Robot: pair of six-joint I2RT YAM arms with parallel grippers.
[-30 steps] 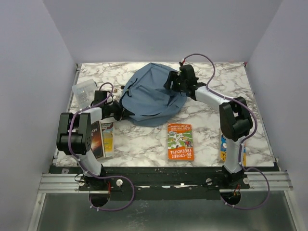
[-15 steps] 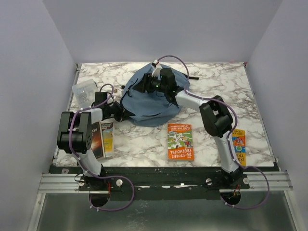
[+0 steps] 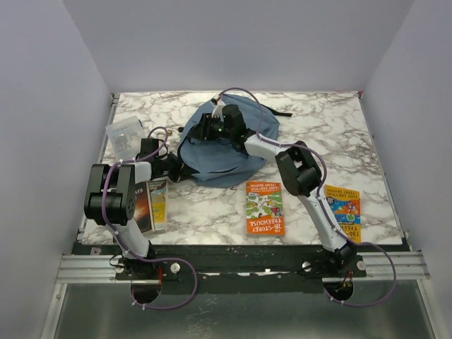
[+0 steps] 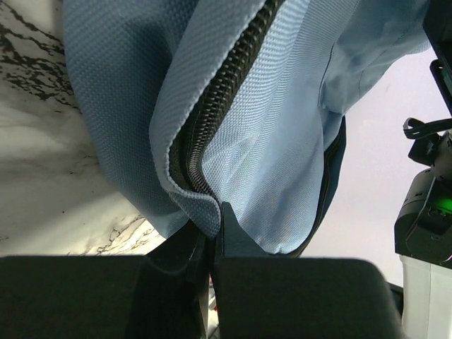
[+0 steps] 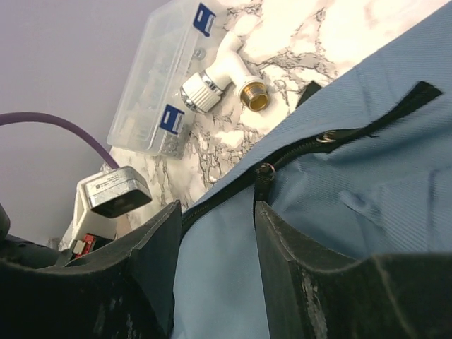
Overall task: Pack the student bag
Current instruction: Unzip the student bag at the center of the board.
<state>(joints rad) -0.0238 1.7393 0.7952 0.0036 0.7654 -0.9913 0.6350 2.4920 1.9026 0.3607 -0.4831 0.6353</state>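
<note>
Marble surface [image 3: 332, 134]: student bag [image 3: 219, 152], rim pinched in left claw [image 4: 210, 240]; right claw [image 5: 219, 215] parted, zipper pull [image 5: 263, 173] at fingertips.

Matt woven cloth student bag [image 3: 222, 152] w/ zip [image 4: 215, 106]; marble-look table [image 3: 318, 134]; clear plastic box [image 5: 155, 78]

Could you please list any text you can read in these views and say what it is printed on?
"STOREY TREEHOUSE": orange book, upside down; number before it unclear.
Yellow book, books at left: lettering too small.
Wrist views: nothing legible.
</note>
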